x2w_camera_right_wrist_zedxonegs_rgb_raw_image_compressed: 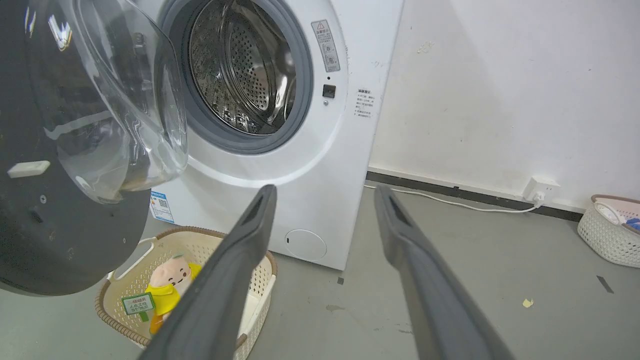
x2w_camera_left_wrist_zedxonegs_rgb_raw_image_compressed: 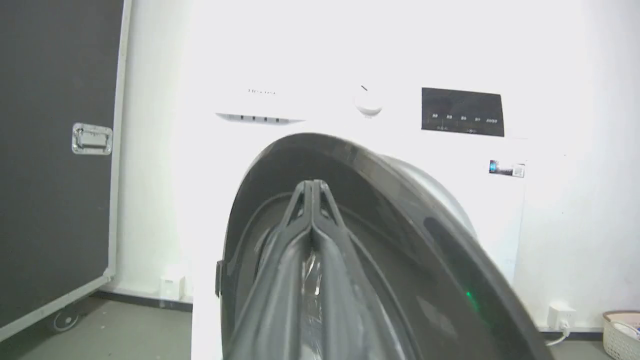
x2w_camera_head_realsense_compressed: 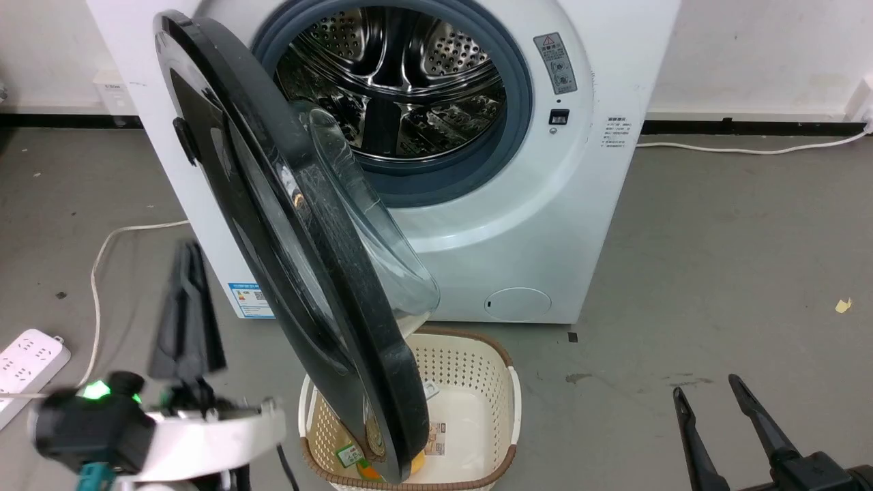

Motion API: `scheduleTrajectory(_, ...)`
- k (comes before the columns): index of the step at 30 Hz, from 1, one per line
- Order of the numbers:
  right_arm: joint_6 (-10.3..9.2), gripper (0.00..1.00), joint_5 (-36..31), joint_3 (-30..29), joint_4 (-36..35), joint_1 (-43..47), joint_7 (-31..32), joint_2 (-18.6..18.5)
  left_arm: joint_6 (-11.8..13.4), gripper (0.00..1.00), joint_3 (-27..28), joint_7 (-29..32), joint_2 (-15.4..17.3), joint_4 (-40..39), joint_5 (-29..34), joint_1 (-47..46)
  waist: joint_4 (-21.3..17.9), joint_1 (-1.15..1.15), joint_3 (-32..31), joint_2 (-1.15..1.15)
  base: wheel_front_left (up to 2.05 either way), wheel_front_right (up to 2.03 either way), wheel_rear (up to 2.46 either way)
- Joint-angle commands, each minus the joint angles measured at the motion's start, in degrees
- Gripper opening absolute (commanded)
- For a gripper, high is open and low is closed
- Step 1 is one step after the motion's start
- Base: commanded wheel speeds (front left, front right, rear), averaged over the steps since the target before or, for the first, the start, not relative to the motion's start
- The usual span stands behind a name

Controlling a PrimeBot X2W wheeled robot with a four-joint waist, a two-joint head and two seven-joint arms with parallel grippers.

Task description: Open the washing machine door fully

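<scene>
The washing machine door [x2w_camera_head_realsense_compressed: 354, 314], a glossy black ring with a bulging clear glass bowl [x2w_camera_head_realsense_compressed: 372, 232], stands swung out, nearly edge-on in the head view, leaving the steel drum [x2w_camera_head_realsense_compressed: 402, 75] exposed. Its small handle tab [x2w_camera_head_realsense_compressed: 183, 140] sits on the outer rim. My left gripper [x2w_camera_head_realsense_compressed: 189, 252] is shut with nothing held, left of the door's outer face and below the tab. In the left wrist view the closed fingertips [x2w_camera_left_wrist_zedxonegs_rgb_raw_image_compressed: 311, 186] point at the door's dark outer face [x2w_camera_left_wrist_zedxonegs_rgb_raw_image_compressed: 400, 235]. My right gripper [x2w_camera_head_realsense_compressed: 706, 385] is open at the lower right, away from the door [x2w_camera_right_wrist_zedxonegs_rgb_raw_image_compressed: 60, 225], its fingers [x2w_camera_right_wrist_zedxonegs_rgb_raw_image_compressed: 250, 235] wide apart.
A cream basket [x2w_camera_head_realsense_compressed: 477, 344] holding a yellow plush toy [x2w_camera_right_wrist_zedxonegs_rgb_raw_image_compressed: 170, 280] sits on the floor under the door's lower edge. A white power strip [x2w_camera_head_realsense_compressed: 27, 354] and cable lie at the left. A black case [x2w_camera_left_wrist_zedxonegs_rgb_raw_image_compressed: 55, 150] stands left of the machine. Another basket [x2w_camera_right_wrist_zedxonegs_rgb_raw_image_compressed: 607, 230] is by the right wall.
</scene>
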Motion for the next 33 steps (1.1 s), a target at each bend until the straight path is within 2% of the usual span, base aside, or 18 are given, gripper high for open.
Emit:
scheduleTrajectory(1, 0.03, 1.00, 0.3, 0.0, -0.4, 0.2, -0.3, 0.4, 0.6, 0.00, 0.0, -0.2, 0.0, -2.2, 0.6, -1.5, 0.0, 0.00, 0.0, 0.00, 0.00, 0.00, 0.00)
scheduleTrajectory(5, 0.03, 1.00, 0.5, 0.3, -0.4, 0.0, -0.3, 0.5, 1.2, 0.00, -2.0, -0.2, 0.0, -7.7, 1.8, -4.6, -0.1, 0.00, 0.1, 0.00, 0.00, 0.00, 0.00)
scheduleTrajectory(11, 0.03, 1.00, 0.8, 0.6, -0.1, 0.1, -0.3, 0.6, -1.2, 0.00, -9.4, -0.2, 0.0, -8.9, 3.9, -5.5, -0.1, 0.00, 0.0, 0.00, 0.00, 0.00, 0.00)
scheduleTrajectory(19, 0.03, 1.00, 1.8, 0.6, 0.1, 0.1, -0.3, 0.6, -4.9, 0.00, -21.9, 2.1, 0.0, -2.6, 3.7, -1.7, 0.8, 0.00, 0.2, 0.00, 0.00, 0.00, 0.00)
scheduleTrajectory(25, 0.03, 1.00, 2.1, 0.6, 0.6, -0.1, -0.3, 0.6, -6.5, 0.00, -28.1, 7.5, 0.0, 5.8, 1.9, 0.3, 1.8, 0.00, 0.3, 0.00, 0.00, 0.00, 0.00)
scheduleTrajectory(28, 0.03, 1.00, 2.2, 1.0, 1.0, -0.3, -0.3, 0.6, -5.6, 0.00, -28.0, 10.9, 0.1, 10.8, 1.4, 0.9, 2.2, 0.00, 0.3, 0.00, 0.00, 0.00, 0.00)
scheduleTrajectory(33, 0.03, 1.00, 2.6, 1.3, 1.3, -0.3, -0.3, 0.6, -3.2, 0.00, -26.3, 9.6, 0.1, 14.2, 1.0, 0.8, 3.0, 0.00, 0.2, 0.00, 0.00, 0.00, 0.00)
